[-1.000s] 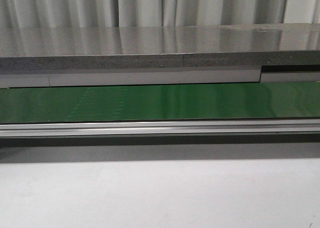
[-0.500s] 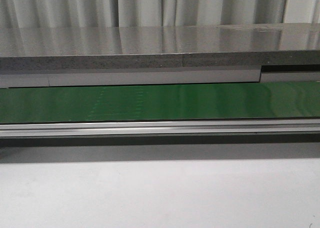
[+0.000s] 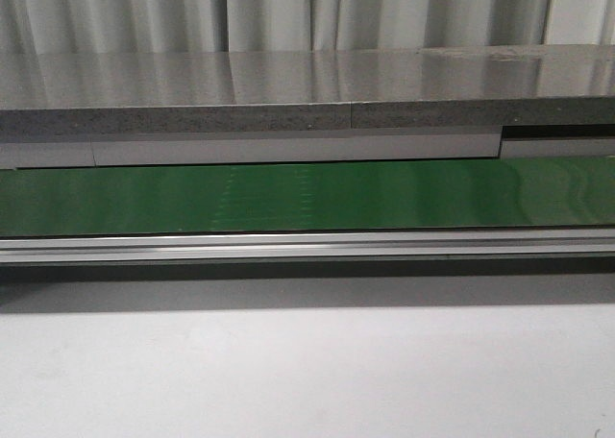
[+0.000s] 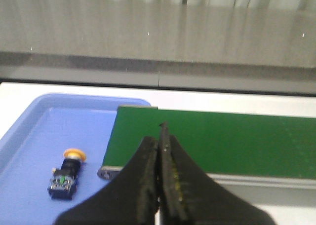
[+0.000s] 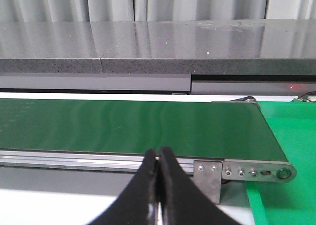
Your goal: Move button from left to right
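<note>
The button, an orange-yellow cap on a black body, lies on its side in a blue tray in the left wrist view. My left gripper is shut and empty over the end of the green conveyor belt. In the right wrist view my right gripper is shut with nothing in it, near the belt's other end. Neither gripper nor the button shows in the front view.
The green conveyor belt runs across the front view with a metal rail along its near side. Behind it stands a grey stone ledge. A green surface lies past the belt's right end. White tabletop lies in front.
A faint pattern on the belt has drifted to the right, so the belt is running. Nothing else has moved in the front view.
</note>
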`<move>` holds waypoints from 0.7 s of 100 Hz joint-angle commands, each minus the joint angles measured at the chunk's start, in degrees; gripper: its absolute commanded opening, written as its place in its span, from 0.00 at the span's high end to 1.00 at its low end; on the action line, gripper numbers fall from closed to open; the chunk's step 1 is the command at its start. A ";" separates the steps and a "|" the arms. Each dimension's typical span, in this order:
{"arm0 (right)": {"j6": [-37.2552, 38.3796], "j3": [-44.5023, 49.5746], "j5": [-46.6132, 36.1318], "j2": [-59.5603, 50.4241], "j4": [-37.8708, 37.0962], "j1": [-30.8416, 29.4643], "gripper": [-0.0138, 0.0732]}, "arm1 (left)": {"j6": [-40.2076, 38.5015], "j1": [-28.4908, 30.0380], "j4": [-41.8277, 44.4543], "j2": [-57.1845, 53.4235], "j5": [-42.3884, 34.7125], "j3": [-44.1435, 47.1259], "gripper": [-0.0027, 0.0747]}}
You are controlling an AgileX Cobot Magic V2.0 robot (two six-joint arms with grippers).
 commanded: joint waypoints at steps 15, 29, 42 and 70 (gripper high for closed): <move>-0.03 -0.92 -4.45 -0.89 -0.21 -0.02 0.92 | -0.35 -0.50 -0.12 12.52 16.62 -15.06 0.99; -0.03 -0.92 -4.45 -0.89 -0.21 -0.02 0.92 | -0.35 -0.50 -0.12 16.19 16.07 -16.42 0.99; -0.03 -0.92 -4.45 -0.89 -0.21 -0.02 0.92 | -0.35 -0.50 -0.37 17.61 16.67 -16.42 0.99; -0.03 -0.92 -4.45 -0.89 -0.21 -0.02 0.92 | -0.35 -0.50 -0.43 18.18 16.85 -16.42 0.93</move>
